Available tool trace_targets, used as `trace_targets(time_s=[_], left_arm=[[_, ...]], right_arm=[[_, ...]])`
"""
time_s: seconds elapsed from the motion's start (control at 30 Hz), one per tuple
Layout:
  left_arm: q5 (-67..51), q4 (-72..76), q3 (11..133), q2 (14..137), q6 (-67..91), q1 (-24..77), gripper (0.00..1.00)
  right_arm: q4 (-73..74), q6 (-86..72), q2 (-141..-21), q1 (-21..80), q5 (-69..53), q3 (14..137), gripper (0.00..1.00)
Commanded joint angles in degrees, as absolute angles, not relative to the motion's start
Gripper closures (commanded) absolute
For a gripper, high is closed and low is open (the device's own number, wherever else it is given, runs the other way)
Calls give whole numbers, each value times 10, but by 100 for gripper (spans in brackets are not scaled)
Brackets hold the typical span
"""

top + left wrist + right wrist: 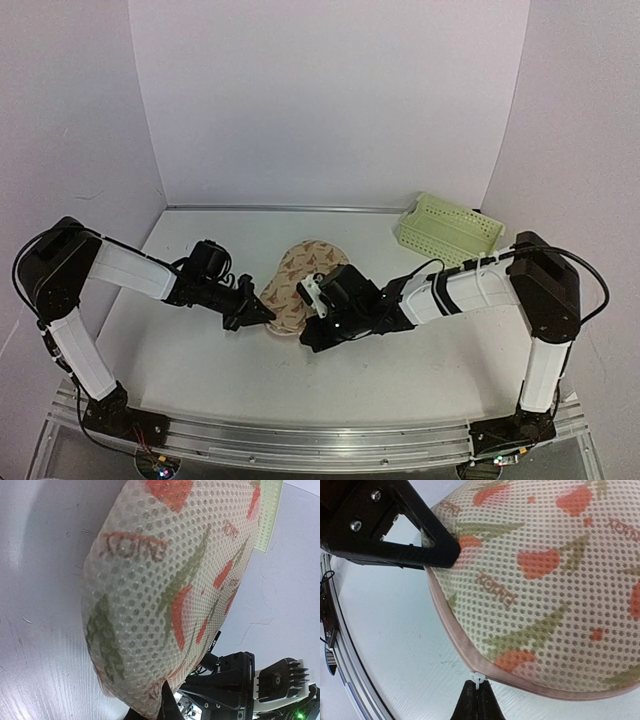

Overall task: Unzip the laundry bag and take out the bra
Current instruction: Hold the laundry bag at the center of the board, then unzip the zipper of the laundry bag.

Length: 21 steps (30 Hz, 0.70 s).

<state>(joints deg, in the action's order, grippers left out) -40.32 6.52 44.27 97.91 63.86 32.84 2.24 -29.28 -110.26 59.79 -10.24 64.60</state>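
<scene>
Bag [300,285] lies flat on the table [200,370], mid-workspace, between both grippers. It looks puffed, and the pink zip rim reads closed along the near edge. The mesh hides the contents, so I can't see the bra.

Right gripper [477,696]: fingers pressed together, pinching the small white zip pull [477,680] at the near rim.

Left gripper [264,316]: on the bag's left edge. One black finger [415,540] lies over the rim and looks clamped on the fabric. The lower finger is mostly hidden.

Green basket [450,230] sits at the far right, well apart from the bag. Its ribbed floor is visible.
</scene>
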Motion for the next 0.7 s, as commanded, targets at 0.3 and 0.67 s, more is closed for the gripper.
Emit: trace_targets(time_s=[0.3,0.67], left_arm=[[-425,67,488,983,577,330,100],[-434,47,500,983,538,331,100]], right_arm=[[54,-260,-1005,580,-23,563,100],[73,-238,-941,483,-16,503,100]])
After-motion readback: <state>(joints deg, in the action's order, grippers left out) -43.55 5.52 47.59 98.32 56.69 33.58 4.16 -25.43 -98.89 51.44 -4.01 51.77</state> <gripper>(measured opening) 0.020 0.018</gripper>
